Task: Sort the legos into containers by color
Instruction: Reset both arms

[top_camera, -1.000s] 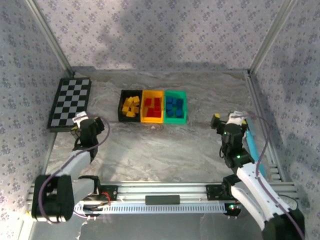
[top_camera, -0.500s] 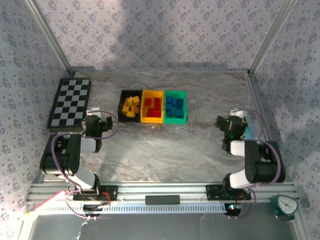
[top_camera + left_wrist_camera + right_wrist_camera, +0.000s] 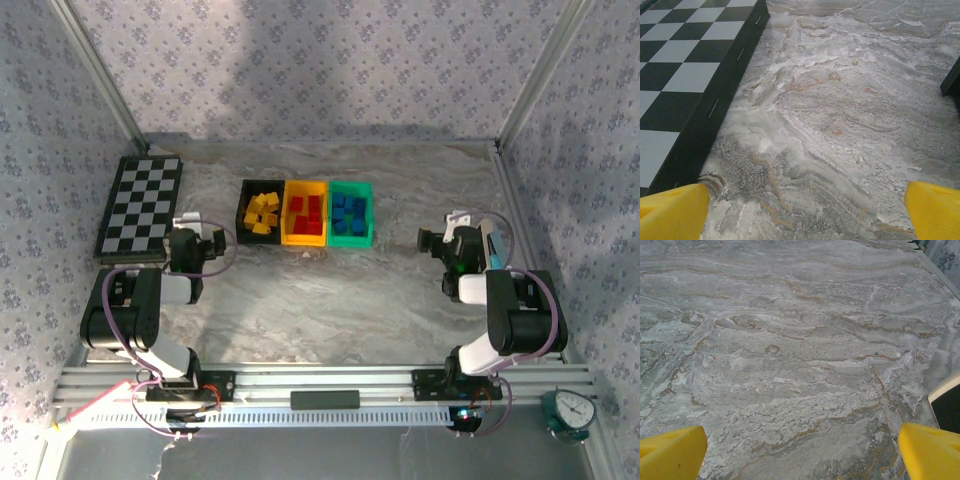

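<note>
Red legos (image 3: pixel 306 213) in the yellow bin (image 3: pixel 305 241), yellow legos (image 3: pixel 261 213) in the black bin (image 3: pixel 243 214) on its left, blue legos (image 3: pixel 349 212) in the green bin (image 3: pixel 352 240) on its right; left gripper (image 3: pixel 212 244) and right gripper (image 3: pixel 430 240) both released, empty

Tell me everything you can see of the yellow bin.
The yellow bin is a small open-topped rectangular box, plastic by its look, standing upright on the marbled table. It sits in the middle of a row, flanked closely by the black bin and the green bin. Only red legos lie inside it.
</note>
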`<state>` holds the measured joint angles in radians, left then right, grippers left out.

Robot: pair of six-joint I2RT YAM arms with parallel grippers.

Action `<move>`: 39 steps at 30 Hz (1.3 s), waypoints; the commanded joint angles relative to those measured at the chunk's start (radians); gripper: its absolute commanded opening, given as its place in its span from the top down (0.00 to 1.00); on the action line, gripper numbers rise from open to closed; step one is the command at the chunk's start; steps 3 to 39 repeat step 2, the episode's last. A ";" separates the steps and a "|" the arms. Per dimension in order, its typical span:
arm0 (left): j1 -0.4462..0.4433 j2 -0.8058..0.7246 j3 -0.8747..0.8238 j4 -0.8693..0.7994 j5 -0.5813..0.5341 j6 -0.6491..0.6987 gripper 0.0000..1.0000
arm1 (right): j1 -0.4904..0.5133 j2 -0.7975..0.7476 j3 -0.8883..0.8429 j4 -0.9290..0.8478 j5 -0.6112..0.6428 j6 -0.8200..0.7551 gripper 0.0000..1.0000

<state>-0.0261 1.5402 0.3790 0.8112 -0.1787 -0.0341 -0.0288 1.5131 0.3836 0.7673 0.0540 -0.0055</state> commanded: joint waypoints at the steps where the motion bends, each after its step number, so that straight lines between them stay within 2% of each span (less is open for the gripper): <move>1: 0.008 -0.006 0.021 0.029 0.017 0.007 0.00 | -0.002 0.006 0.019 0.009 -0.023 -0.025 0.00; 39: 0.007 -0.005 0.021 0.029 0.017 0.008 0.00 | -0.002 0.006 0.019 0.010 -0.024 -0.024 0.00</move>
